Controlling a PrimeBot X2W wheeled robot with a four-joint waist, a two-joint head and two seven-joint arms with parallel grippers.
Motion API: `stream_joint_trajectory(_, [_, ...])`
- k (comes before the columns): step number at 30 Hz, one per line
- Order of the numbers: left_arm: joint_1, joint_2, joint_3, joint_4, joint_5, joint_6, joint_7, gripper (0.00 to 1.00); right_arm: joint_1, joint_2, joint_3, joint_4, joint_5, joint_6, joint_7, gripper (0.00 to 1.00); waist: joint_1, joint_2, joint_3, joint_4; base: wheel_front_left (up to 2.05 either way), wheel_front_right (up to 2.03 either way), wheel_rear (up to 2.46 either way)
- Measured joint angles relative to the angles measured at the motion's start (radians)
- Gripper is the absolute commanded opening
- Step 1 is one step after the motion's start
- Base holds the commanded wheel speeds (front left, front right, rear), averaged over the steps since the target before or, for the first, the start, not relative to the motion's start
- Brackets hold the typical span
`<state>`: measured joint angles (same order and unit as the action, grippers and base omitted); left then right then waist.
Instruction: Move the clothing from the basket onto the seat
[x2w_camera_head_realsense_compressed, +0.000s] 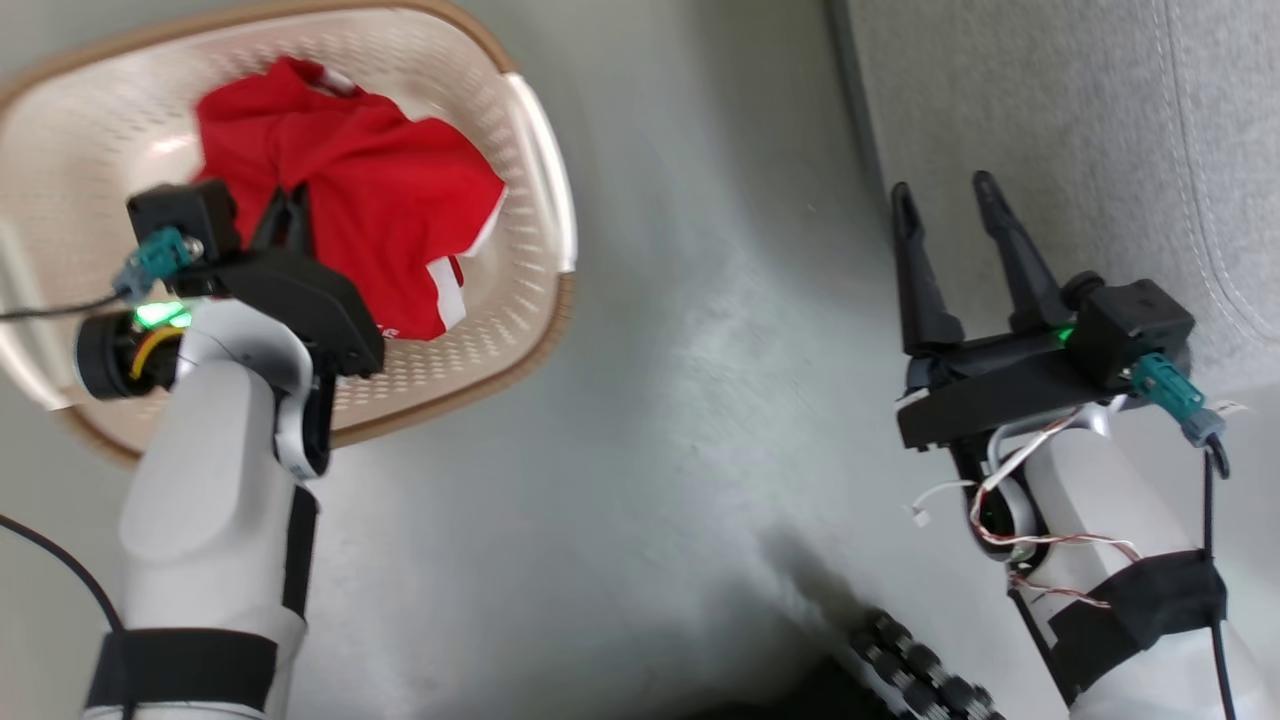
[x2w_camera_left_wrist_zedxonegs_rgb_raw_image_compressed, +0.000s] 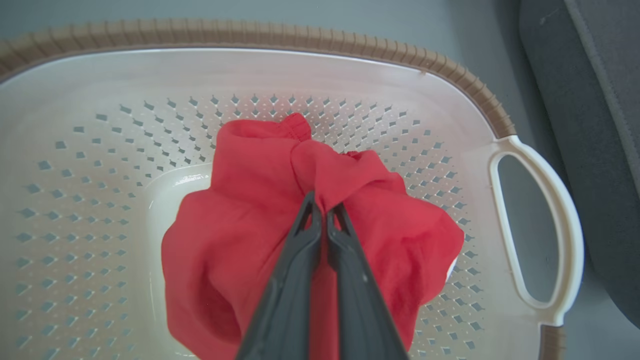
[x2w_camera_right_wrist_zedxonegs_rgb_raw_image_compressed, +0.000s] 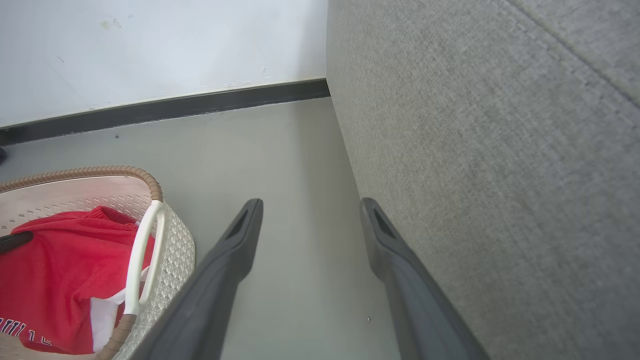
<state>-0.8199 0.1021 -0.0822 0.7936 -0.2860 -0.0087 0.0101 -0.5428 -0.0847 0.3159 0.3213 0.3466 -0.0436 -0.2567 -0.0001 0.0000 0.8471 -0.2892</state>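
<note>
Left jaws: clenched on a raised fold of the red sports garment; the fingertips meet with the cloth pinched between them
Right jaws: released and spread wide, nothing between them; they hang over the grey floor, just beside the side face of the couch seat
Garment, place: inside the laundry basket, bunched over its base; in the head view it sits at 10 o'clock, the seat at 2 o'clock, bare floor between the two
Garment against left jaws: in the left wrist view the cloth gathers up to the tips from 12 o'clock and falls away at 8 and 4 o'clock; in the head view a white panel with lettering hangs at the garment's 5 o'clock edge
Garment against right jaws: well apart; in the right wrist view it lies at 8 o'clock, behind the basket's white handle
Done: the grip looks taken; the garment is not yet clear of the rim
Left to do: lift over the rim, carry across the floor, lay on the seat; nothing red lies on the seat
Unclear: whether a further piece lies beneath the bunched cloth
</note>
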Motion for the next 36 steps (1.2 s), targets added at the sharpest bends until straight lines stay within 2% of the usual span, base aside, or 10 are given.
stream_joint_trajectory(5, [0.035, -0.030, 0.013, 0.006, -0.030, -0.019, -0.065, 0.00, 0.011, -0.017, -0.036, 0.013, -0.017, 0.004, 0.000, 1.00, 0.0000, 0.0000, -0.066, 0.058, 0.00, 0.00, 0.00])
stream_joint_trajectory(18, [0.148, -0.055, 0.016, 0.007, -0.086, -0.063, -0.212, 0.00, 0.125, -0.056, -0.120, 0.033, -0.048, 0.021, 0.000, 1.00, -0.0001, -0.0001, -0.277, 0.190, 0.00, 0.00, 0.00])
stream_joint_trajectory(27, [0.219, -0.063, -0.015, -0.029, -0.090, -0.086, -0.233, 0.00, 0.177, -0.058, -0.117, 0.038, -0.077, 0.062, 0.000, 1.00, -0.0001, -0.0001, -0.418, 0.245, 0.00, 0.00, 0.00])
stream_joint_trajectory(36, [0.307, -0.066, -0.026, -0.072, -0.098, -0.089, -0.242, 0.00, 0.289, -0.053, -0.147, 0.053, -0.077, 0.072, 0.000, 1.00, -0.0001, -0.0002, -0.554, 0.290, 0.00, 0.00, 0.00])
